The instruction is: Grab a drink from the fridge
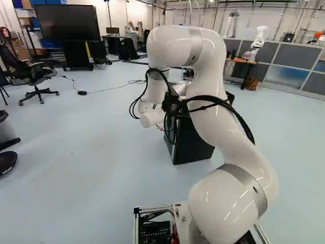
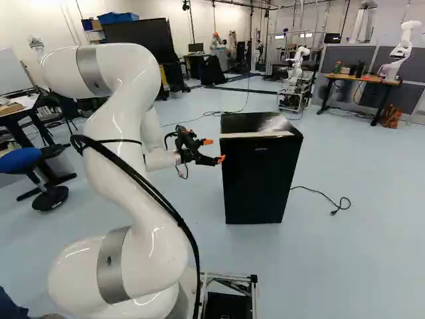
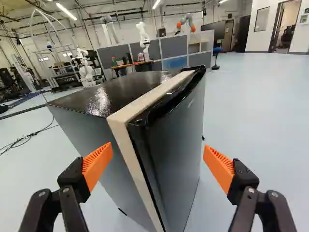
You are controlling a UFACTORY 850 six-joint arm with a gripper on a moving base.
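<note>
My gripper (image 2: 214, 150) is just beside the small black fridge (image 2: 257, 174), level with its upper part. In the wrist view, the gripper (image 3: 158, 149) stands open with nothing gripped; an edge of the fridge (image 3: 91, 133) rises ahead, between the lines of its two fingers. A pale strip (image 3: 126, 116) runs along the top and down the side, between the cabinet and the dark door (image 3: 176, 140). Whether the door is fully closed I cannot tell. The fridge's inside is hidden, and no drink shows.
A cable (image 2: 325, 194) lies on the floor beside the fridge. Another robot (image 2: 297, 70) stands behind, and a further one is on a wooden table (image 2: 362, 78). An office chair (image 1: 36, 81) and a large screen (image 1: 66, 23) are at the left of the left base view.
</note>
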